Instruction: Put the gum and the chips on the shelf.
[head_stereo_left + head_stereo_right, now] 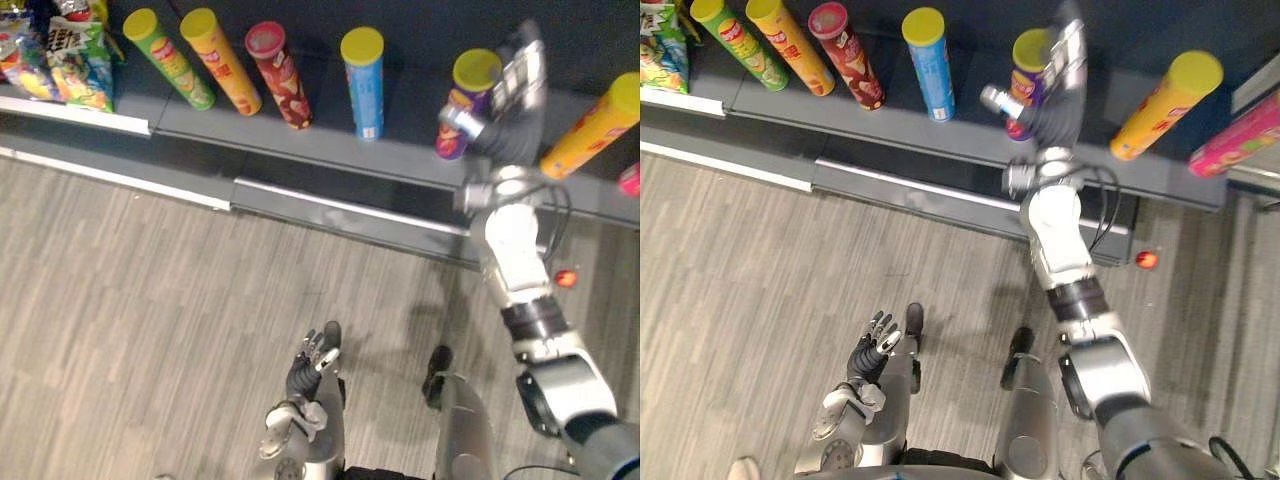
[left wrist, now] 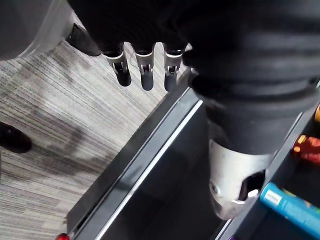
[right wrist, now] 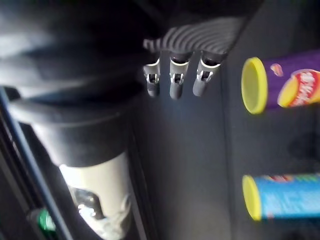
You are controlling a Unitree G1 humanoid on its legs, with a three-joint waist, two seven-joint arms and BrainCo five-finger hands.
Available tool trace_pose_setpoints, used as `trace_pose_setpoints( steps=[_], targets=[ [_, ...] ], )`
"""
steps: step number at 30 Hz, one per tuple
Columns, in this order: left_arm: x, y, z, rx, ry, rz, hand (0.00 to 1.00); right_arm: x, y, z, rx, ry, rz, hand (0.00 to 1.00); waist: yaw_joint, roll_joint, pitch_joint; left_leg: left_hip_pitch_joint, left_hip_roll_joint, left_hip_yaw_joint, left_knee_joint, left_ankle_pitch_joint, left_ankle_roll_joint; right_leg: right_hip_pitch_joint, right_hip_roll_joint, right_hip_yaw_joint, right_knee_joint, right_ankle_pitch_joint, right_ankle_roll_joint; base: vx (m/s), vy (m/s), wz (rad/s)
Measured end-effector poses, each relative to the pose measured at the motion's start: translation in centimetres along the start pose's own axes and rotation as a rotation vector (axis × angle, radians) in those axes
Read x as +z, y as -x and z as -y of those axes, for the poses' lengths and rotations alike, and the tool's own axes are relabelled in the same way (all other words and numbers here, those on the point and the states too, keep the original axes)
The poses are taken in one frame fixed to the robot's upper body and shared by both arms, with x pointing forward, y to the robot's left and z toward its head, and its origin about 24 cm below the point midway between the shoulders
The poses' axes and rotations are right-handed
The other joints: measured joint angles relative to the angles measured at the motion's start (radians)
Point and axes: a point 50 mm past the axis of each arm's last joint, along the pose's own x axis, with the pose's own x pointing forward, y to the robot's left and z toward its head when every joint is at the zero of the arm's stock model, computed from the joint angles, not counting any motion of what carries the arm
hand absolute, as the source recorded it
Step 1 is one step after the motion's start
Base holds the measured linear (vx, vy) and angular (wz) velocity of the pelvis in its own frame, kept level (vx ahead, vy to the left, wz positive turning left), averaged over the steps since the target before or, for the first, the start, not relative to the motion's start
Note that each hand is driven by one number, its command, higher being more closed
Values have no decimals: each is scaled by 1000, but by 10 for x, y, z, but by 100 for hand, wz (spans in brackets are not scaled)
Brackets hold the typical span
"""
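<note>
A purple chips can (image 1: 463, 108) with a yellow lid stands on the dark shelf (image 1: 300, 140). My right hand (image 1: 517, 88) is raised over the shelf just to the right of that can. It is open with straight fingers (image 3: 172, 82) and holds nothing. Its wrist view has the purple can (image 3: 282, 85) and a blue can (image 3: 285, 197) past the fingers. My left hand (image 1: 315, 358) hangs low near my body over the floor, open and holding nothing, its fingers (image 2: 145, 70) straight.
Green (image 1: 170, 55), yellow (image 1: 222, 62), red (image 1: 280, 75), blue (image 1: 363, 80), orange (image 1: 595, 125) and pink (image 1: 1245, 135) cans line the shelf. Snack bags (image 1: 60, 55) sit at its far left. A small red ball (image 1: 566, 277) lies on the wood-look floor below the shelf edge.
</note>
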Motion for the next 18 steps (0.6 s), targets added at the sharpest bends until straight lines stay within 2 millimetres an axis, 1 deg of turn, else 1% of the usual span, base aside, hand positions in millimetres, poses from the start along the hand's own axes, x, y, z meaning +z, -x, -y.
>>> trace_pose_setpoints(
  steps=[1,2,3,4,5,6,7,8,10,11,13,15,17,18],
  targets=[
    [-1,1,-7,13,-39,-18,0,-12,19,-6,46,-20,-60,0,-5,-17,-8,32,1,10,-7,-8,5,40,5,2,-35,11,7,130,55,-21],
    [-4,3,-18,46,-68,-41,0,-24,40,-13,94,-50,-125,0,-9,-37,-32,59,0,24,-16,-19,8,70,8,10,-66,18,12,119,62,-20],
    [-5,5,-24,64,-88,-56,0,-28,50,-15,112,-62,-155,0,-12,-47,-47,66,0,29,-16,-27,9,76,9,14,-77,21,15,131,66,-20],
    [-8,8,-33,96,-99,-77,0,-34,65,-19,138,-80,-197,0,-19,-62,-73,75,-2,37,-15,-38,10,90,10,20,-94,24,20,154,59,-18],
    [-11,12,-47,147,-109,-101,0,-42,84,-23,174,-108,-263,0,-30,-81,-102,94,-5,48,-16,-44,15,114,10,28,-116,28,26,166,57,-16],
    [-15,16,-58,192,-123,-138,0,-48,105,-23,202,-134,-327,0,-33,-89,-127,115,-9,49,-16,-54,19,146,8,29,-140,36,29,170,58,-9],
    [-19,19,-62,213,-124,-158,0,-50,116,-23,217,-140,-359,0,-38,-91,-142,125,-12,50,-18,-57,20,162,6,29,-153,38,32,167,62,-3],
    [-28,27,-71,256,-137,-203,0,-56,139,-23,241,-152,-428,0,-45,-95,-178,144,-17,56,-26,-65,19,185,3,31,-174,42,39,168,61,-1],
    [-42,43,-82,305,-139,-276,0,-61,172,-24,262,-184,-541,0,-59,-94,-230,175,-24,74,-44,-72,24,229,0,32,-216,52,50,155,55,-5],
    [-46,46,-84,313,-159,-300,0,-64,188,-24,267,-201,-604,0,-62,-92,-258,190,-27,79,-52,-74,24,243,-1,36,-232,55,53,145,54,-7],
    [-50,49,-87,323,-172,-323,0,-66,207,-22,260,-222,-664,0,-63,-89,-284,212,-29,86,-59,-78,24,265,-1,43,-247,58,55,91,30,-10],
    [-54,52,-90,338,-167,-342,0,-67,219,-20,257,-228,-709,0,-64,-88,-305,228,-27,105,-70,-79,24,268,3,56,-254,62,55,23,6,-20],
    [-57,55,-93,355,-162,-360,0,-74,232,-17,237,-230,-786,0,-82,-88,-308,244,-24,109,-72,-80,22,284,7,61,-261,67,53,-9,-8,-12],
    [-58,57,-96,369,-158,-371,0,-79,247,-14,204,-236,-858,0,-88,-87,-324,246,-21,114,-77,-80,22,283,10,63,-264,68,52,-26,-9,-13]
  ],
)
